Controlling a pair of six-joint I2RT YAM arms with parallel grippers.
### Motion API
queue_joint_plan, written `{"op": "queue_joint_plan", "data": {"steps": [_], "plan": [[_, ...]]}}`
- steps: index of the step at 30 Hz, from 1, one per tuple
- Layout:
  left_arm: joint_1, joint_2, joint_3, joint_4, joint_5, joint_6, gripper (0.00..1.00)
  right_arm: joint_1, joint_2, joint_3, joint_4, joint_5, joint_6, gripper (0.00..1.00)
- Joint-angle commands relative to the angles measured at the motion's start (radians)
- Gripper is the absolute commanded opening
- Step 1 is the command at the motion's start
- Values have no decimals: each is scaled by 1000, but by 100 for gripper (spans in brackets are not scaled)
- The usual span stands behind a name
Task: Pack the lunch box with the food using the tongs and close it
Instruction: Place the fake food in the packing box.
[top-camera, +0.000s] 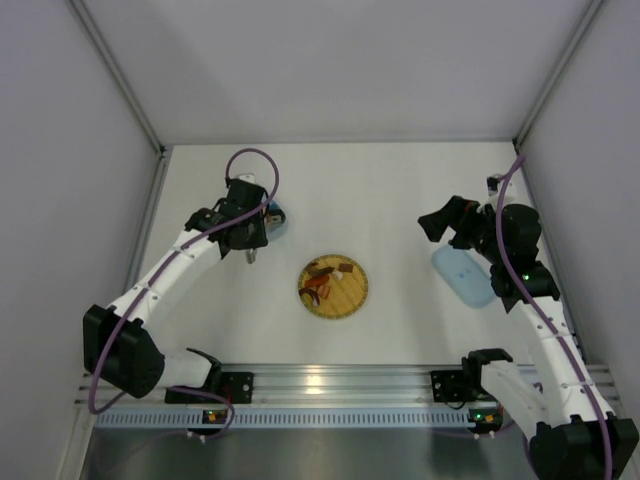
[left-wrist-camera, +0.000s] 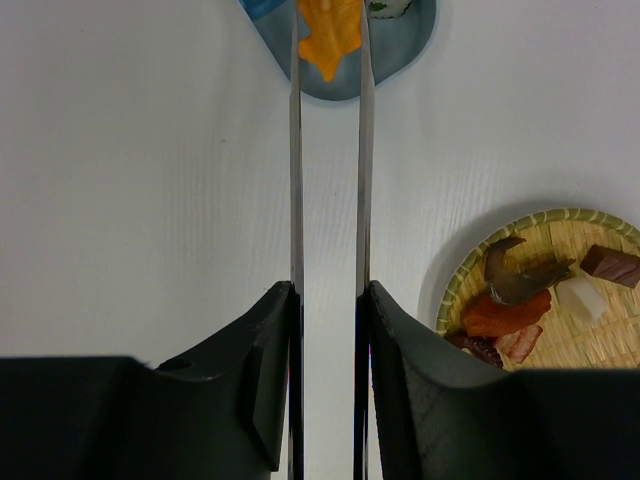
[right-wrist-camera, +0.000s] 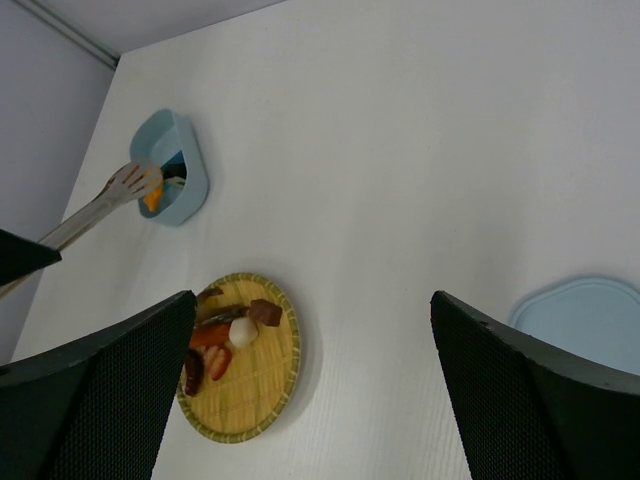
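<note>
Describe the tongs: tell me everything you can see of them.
The tongs are long, slim and silver, seemingly metal: two thin arms running nearly parallel. The left gripper squeezes them from both sides. Their tips pinch an orange food piece over the light-blue lunch box. The joined end sticks out past the gripper.

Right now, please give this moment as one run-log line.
left claw: shut on tongs | tongs: pinching orange piece at lunch box | right claw: open, empty | lid: off | plate: holds food

White table (top-camera: 400, 190) with light-blue lunch box (right-wrist-camera: 192, 165), separate lid (right-wrist-camera: 590, 320) and yellow woven plate (right-wrist-camera: 255, 385) between them.
</note>
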Motion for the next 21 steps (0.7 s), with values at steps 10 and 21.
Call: {"op": "queue_joint_plan", "data": {"steps": [10,21], "plan": [[8,-13,-14,64,-25,9,32,-15,5,-10,56,-16,-13,99],[9,-56,-29,47,-37,9,43,-15,8,-7,59,-16,-8,99]]}}
